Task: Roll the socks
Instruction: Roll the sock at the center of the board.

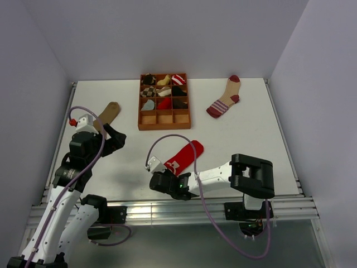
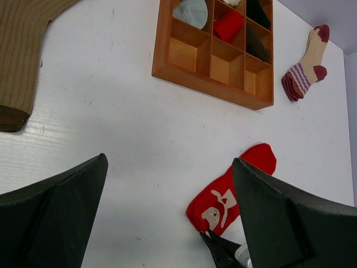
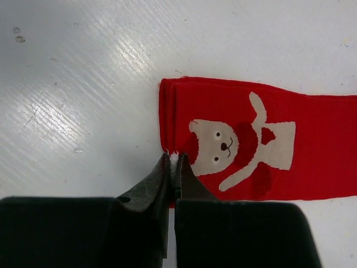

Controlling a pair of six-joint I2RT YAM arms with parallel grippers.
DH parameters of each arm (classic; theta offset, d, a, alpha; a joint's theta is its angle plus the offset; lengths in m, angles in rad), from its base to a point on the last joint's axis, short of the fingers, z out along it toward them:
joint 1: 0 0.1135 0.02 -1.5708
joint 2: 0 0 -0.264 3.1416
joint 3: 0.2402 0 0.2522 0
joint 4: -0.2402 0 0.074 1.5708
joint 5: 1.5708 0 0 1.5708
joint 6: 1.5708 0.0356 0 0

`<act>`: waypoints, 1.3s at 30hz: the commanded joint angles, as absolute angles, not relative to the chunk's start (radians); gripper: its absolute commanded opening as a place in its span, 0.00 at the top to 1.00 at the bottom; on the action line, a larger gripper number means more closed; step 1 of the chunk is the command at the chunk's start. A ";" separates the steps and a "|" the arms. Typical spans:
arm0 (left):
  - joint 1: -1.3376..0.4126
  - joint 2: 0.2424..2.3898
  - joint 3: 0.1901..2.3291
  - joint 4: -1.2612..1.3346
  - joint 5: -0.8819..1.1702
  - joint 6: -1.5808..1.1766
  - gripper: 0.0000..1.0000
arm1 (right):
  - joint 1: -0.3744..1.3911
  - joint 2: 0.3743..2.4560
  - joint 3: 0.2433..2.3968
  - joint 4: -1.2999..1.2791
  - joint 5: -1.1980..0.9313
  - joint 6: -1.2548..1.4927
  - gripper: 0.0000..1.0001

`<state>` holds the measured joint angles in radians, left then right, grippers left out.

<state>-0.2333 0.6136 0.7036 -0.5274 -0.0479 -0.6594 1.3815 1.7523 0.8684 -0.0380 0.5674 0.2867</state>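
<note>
The red sock lies flat at front centre, toe pointing away and to the right, with a white bear figure near its cuff. The brown sock, ribbed, lies flat at the far left. The striped sock, beige with maroon toe, heel and stripes, lies flat at back right.

Light falls bright and even from above, so shadows on the white table stay faint and soft-edged. In my right wrist view a diagonal sheen streaks the table's upper left and washes out its grain, while the red sock reads crisp and saturated. My right fingers are near-black and blurred, with little detail. My left fingers are dark masses with soft edges. From overhead, the metal rail shows a hot glint.
</note>
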 commanded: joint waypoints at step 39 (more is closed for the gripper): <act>-0.457 0.799 0.371 -0.077 0.146 -0.911 0.03 | 0.864 1.655 0.342 0.831 -0.409 0.900 1.00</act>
